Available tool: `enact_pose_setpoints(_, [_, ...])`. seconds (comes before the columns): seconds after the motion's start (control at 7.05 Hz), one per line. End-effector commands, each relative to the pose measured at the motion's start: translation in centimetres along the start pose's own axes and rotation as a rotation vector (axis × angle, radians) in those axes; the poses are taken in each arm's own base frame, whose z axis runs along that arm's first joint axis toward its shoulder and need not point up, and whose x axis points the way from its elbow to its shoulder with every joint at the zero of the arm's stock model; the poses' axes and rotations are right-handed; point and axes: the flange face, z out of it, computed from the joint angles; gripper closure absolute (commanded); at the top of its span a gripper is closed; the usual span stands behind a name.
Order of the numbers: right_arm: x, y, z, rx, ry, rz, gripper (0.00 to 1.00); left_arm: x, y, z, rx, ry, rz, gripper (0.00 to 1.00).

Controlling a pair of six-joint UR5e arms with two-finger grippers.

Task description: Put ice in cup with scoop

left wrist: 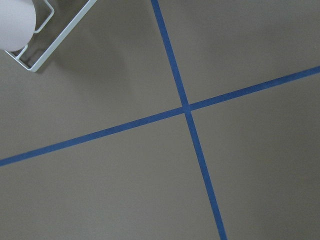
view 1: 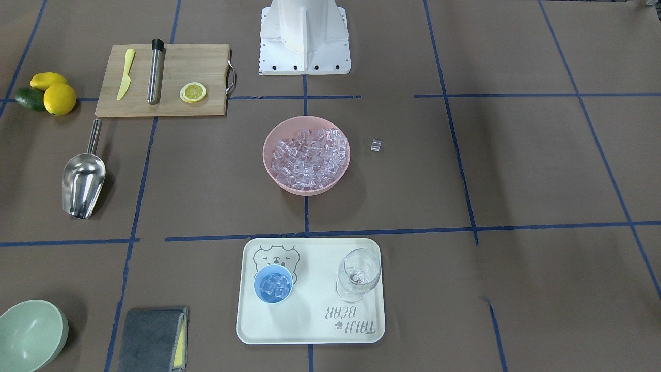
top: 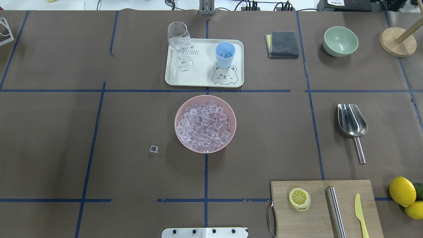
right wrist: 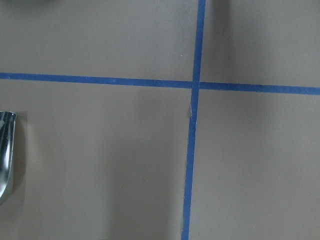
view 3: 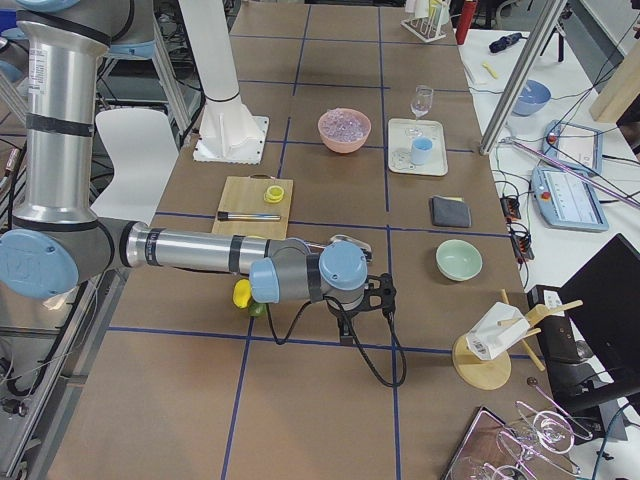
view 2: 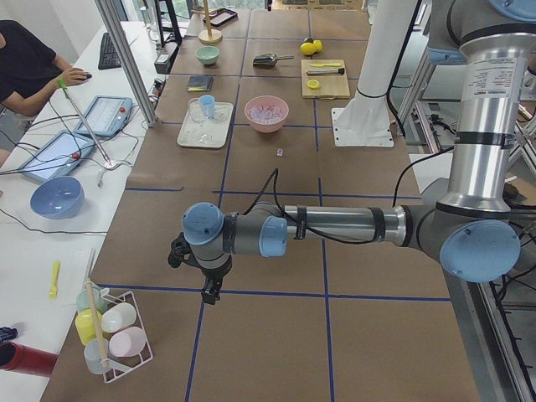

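Note:
Many clear ice cubes (top: 205,124) fill a pink bowl (top: 231,114) at the table's middle. One cube (top: 153,149) lies loose on the table beside it. The light-blue cup (top: 225,54) stands upright on a white tray (top: 201,77) and holds a few cubes (view 1: 273,285). The steel scoop (top: 352,122) lies on the table, empty; its edge shows in the right wrist view (right wrist: 5,155). My left gripper (view 2: 205,289) hangs far off over bare table near a cup rack. My right gripper (view 3: 344,314) hangs beyond the scoop. Both are open.
A wine glass (top: 179,44) stands on the tray next to the cup. A cutting board (top: 325,208) carries a lemon slice (top: 299,198), a steel cylinder (top: 335,211) and a yellow knife (top: 361,213). Lemons (top: 402,191), a green bowl (top: 340,41) and a grey cloth (top: 282,44) lie around.

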Motion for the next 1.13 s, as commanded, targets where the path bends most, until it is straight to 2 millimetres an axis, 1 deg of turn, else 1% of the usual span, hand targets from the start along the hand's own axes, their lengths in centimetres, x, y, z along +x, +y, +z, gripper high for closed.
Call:
enact_pose_setpoints(0.0, [0.5, 0.1, -1.1, 0.004, -0.007, 0.037, 0.00, 1.4, -0.4, -1.3, 0.026, -0.003, 0.003, 0.00])
enact_pose_setpoints(0.14, [0.8, 0.2, -1.5, 0.007, -0.006, 0.050, 0.00, 1.5, -0.6, -1.6, 0.031, -0.004, 0.007, 0.00])
enact_pose_setpoints(0.28, [0.4, 0.2, -2.3, 0.023, -0.004, 0.048, 0.00, 1.7, -0.8, -1.6, 0.032, -0.004, 0.001, 0.00])
enact_pose_setpoints(0.43, [-0.3, 0.2, -3.0, 0.014, 0.000, 0.070, 0.00, 2.0, -1.0, -1.9, 0.038, -0.005, -0.001, 0.00])
enact_pose_setpoints(0.57, [-1.5, -0.1, -4.0, -0.011, 0.013, 0.104, 0.00, 2.0, -1.0, -2.0, 0.039, -0.005, -0.002, 0.00])
enact_pose_setpoints(0.71, [-1.8, 0.2, -4.6, -0.017, 0.047, 0.112, 0.00, 2.1, -1.1, -2.0, 0.040, -0.005, -0.001, 0.00])
enact_pose_setpoints(0.99, [-1.7, 0.4, -4.6, -0.014, 0.055, 0.107, 0.00, 2.0, -1.1, -2.0, 0.039, -0.005, -0.002, 0.00])
